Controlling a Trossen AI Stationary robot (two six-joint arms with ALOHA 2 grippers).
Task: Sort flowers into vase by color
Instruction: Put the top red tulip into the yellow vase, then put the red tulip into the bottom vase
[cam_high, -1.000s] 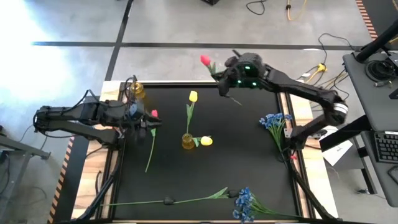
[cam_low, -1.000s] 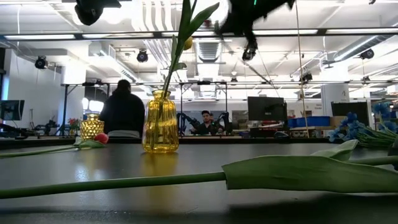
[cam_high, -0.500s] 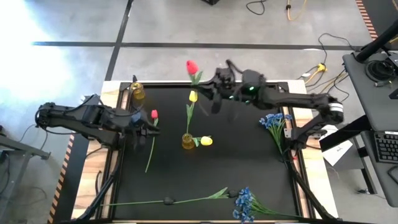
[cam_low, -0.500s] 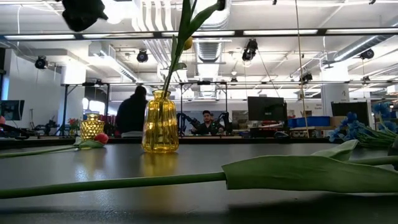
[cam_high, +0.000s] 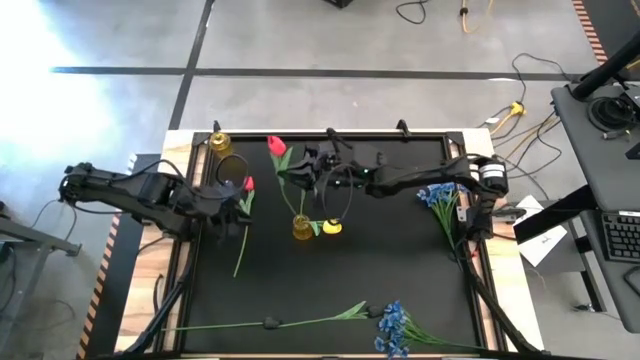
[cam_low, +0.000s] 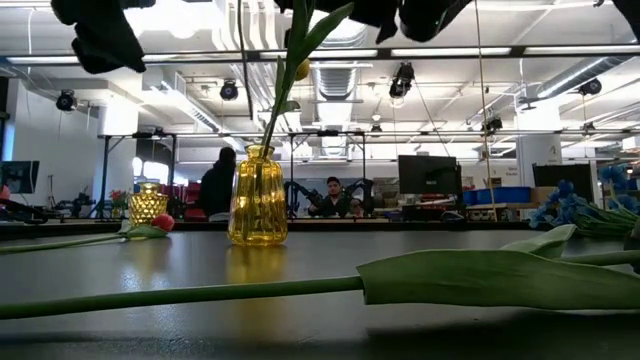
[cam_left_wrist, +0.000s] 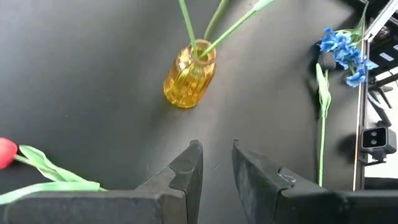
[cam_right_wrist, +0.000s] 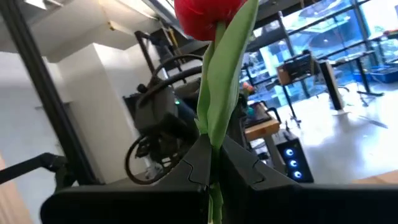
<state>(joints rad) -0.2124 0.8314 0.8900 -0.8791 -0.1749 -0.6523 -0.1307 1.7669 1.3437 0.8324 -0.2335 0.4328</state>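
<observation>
Black tabletop (cam_high: 400, 270) up front has a long green stem and blue blossoms (cam_high: 393, 328) lying along its near edge. Mid-table, the yellow vase (cam_high: 301, 228) holds yellow tulip stems. Left gripper (cam_left_wrist: 216, 163) hovers beside it, fingers slightly parted, empty — another red tulip (cam_high: 247, 185) lies just beneath. Farther back, right gripper (cam_right_wrist: 212, 163) pinches a red tulip (cam_high: 277, 148) by its stem above the vase.

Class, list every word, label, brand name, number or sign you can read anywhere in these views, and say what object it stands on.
None: no text can be read in any view.
The yellow vase, the smaller vase and the flowers, such as the red tulip in the right gripper, show no visible label.
Papers beside the table: any print too small to read.
Monitors in the room behind: nothing readable.
</observation>
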